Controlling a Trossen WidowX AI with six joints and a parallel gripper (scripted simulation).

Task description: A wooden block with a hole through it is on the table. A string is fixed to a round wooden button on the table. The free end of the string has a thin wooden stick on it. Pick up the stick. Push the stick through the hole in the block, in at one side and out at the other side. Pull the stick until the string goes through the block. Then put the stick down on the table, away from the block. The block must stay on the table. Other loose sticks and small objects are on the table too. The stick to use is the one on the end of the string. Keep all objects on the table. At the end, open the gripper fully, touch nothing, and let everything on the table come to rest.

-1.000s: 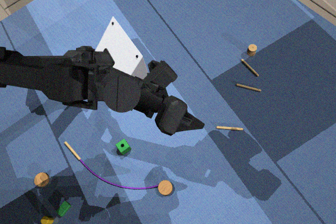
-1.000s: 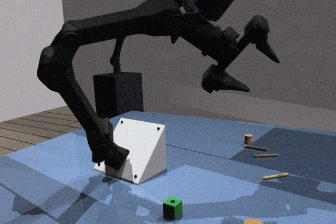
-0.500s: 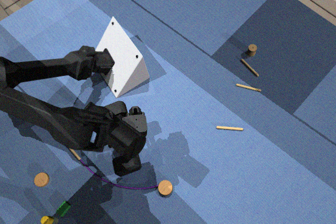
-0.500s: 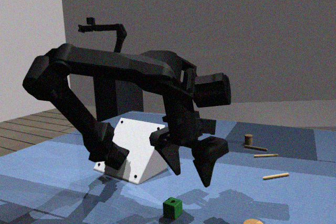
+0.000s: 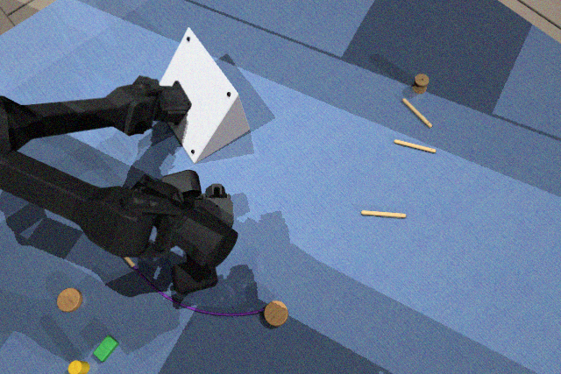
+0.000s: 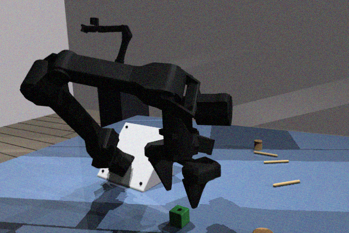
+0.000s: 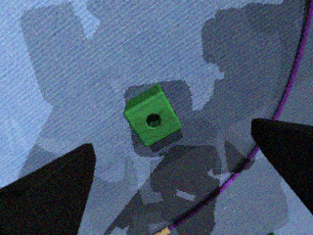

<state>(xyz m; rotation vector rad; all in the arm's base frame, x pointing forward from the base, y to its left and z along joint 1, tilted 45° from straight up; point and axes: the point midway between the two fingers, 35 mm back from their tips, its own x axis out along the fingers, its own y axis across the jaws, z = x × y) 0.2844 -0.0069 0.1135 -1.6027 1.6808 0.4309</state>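
Note:
My gripper (image 6: 181,198) (image 7: 173,138) is open and empty, pointing down above the table near the green block. The block (image 6: 179,217) (image 7: 145,109) stands on the table with a dark hole in its top; the arm hides it in the top view. The purple string (image 5: 217,314) (image 7: 293,69) curves from the round wooden button (image 5: 275,314) (image 6: 262,230) to the thin stick. The stick (image 5: 129,261) (image 7: 162,231) lies on the table, mostly hidden by the arm in the top view and cut off by the wrist view's bottom edge.
A white wedge (image 5: 206,89) (image 6: 140,145) stands beside the arm's base. Three loose sticks, one of them nearest (image 5: 383,214) (image 6: 286,183), and a wooden spool (image 5: 420,82) (image 6: 258,144) are at the right. A wooden disc (image 5: 69,299), green slab (image 5: 105,349) and yellow cylinder (image 5: 77,367) are lower left.

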